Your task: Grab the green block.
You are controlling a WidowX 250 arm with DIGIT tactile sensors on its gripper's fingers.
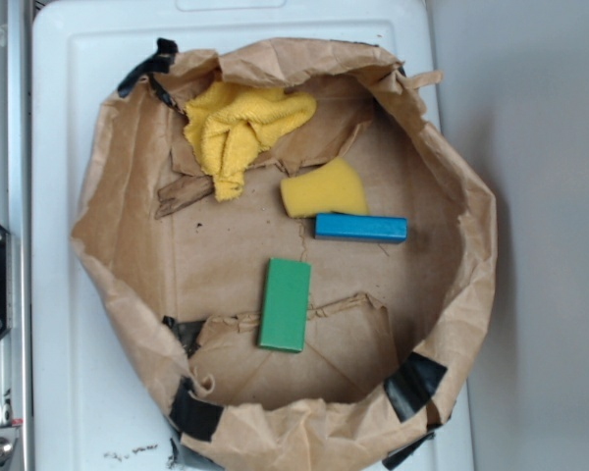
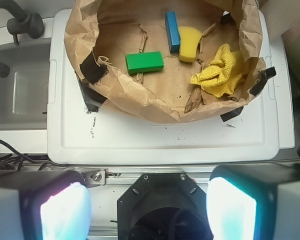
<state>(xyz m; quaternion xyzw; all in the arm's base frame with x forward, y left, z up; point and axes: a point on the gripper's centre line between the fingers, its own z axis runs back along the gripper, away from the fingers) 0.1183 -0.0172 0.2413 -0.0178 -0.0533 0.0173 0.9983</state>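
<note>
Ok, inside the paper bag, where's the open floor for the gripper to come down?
Bare floor lies left of the green block, toward the bag wall. Crowded at the far side: yellow cloth, sponge wedge and blue block cluster together.

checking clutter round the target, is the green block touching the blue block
Apart. The exterior view shows bare brown paper between the green block and the blue block; the wrist view shows the same gap.

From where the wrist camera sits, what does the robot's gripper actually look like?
The gripper has two broad, blocky fingers with pale, glowing bluish-white pads on grey bodies. Between them sits a black angular mount with small screws and a round dark opening. No cables or markings show on it.
</note>
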